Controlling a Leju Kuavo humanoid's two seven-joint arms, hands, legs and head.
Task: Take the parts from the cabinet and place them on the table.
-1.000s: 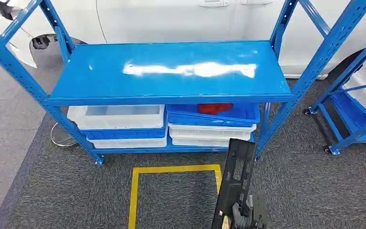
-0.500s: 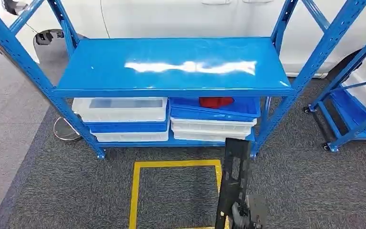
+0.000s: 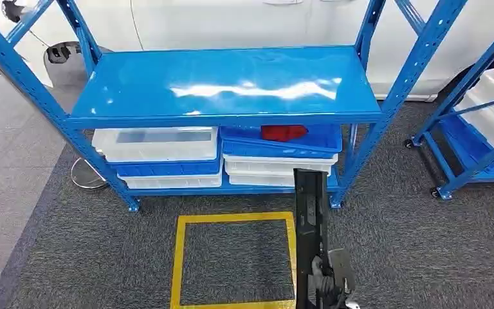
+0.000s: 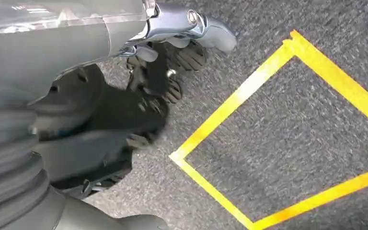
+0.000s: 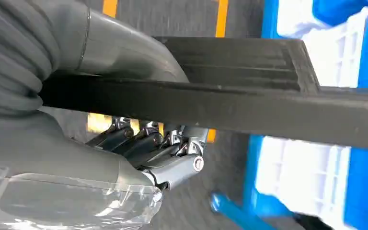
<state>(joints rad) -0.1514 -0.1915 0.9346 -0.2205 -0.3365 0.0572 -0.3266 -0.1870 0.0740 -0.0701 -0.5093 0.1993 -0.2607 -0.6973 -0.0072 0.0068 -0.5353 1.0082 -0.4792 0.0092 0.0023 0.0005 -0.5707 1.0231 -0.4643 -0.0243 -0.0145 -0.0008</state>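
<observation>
My right hand grips a long black slotted part, which stands nearly upright in front of the blue rack. In the right wrist view the black part lies across my palm with the dark fingers curled under it. The rack's glossy blue top shelf is bare. My left hand hangs over the carpet with its fingers loosely bent and nothing in them.
Under the top shelf sit stacked white bins and blue bins, one holding a red thing. A yellow tape square marks the grey carpet. A second blue wheeled rack stands right, a white car behind.
The whole picture has shifted, so the camera has moved; the rack now sits a little higher and further left. The black part in my right hand has swung closer to upright.
</observation>
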